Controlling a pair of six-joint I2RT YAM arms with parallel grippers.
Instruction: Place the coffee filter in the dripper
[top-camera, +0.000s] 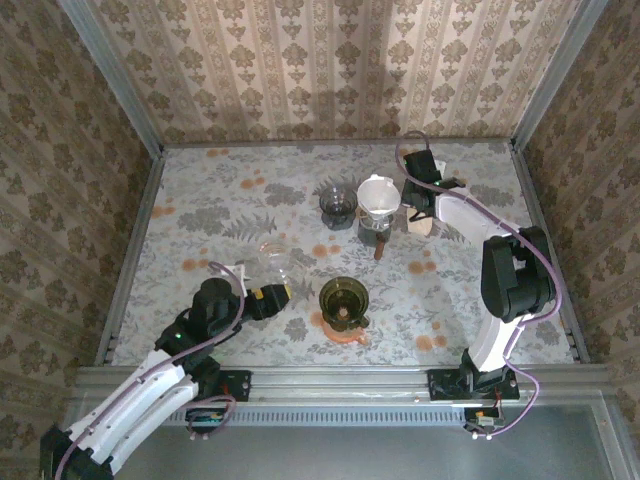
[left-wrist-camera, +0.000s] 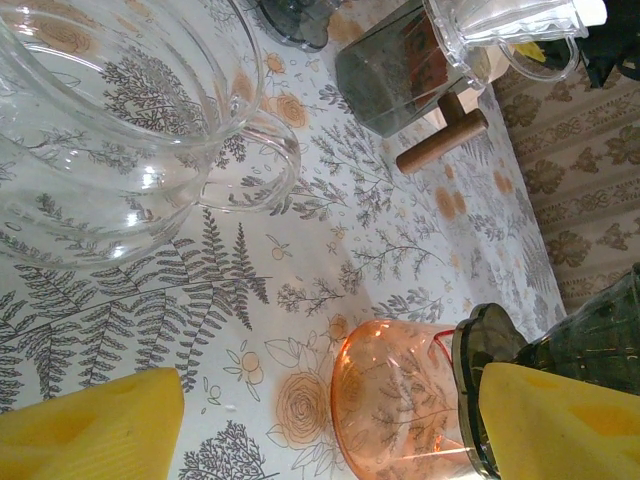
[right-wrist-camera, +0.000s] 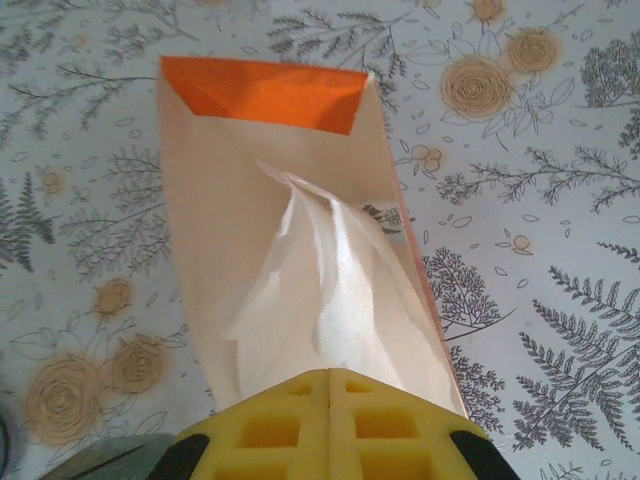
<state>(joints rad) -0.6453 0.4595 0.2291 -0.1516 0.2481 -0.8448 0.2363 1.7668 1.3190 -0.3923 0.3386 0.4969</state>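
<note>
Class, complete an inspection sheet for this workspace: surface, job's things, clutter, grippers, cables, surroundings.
Surface: floral tablecloth, flat.
Job's things: coffee filter partly out of its packet; white dripper on dark carafe.
Clutter: glass vessel, dark dripper, green dripper on orange glass cup.
Grippers: right gripper jaws shut on coffee filter; left gripper jaws open, empty.
Cables: purple cable along each arm.
Surroundings: patterned walls, metal frame.

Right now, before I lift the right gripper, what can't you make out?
Right wrist: one filter or several in the right gripper; its fingers cover the pinch.
Top external: filter pack, mostly under the right gripper.
Left wrist: green dripper, cut off by the right edge.
</note>
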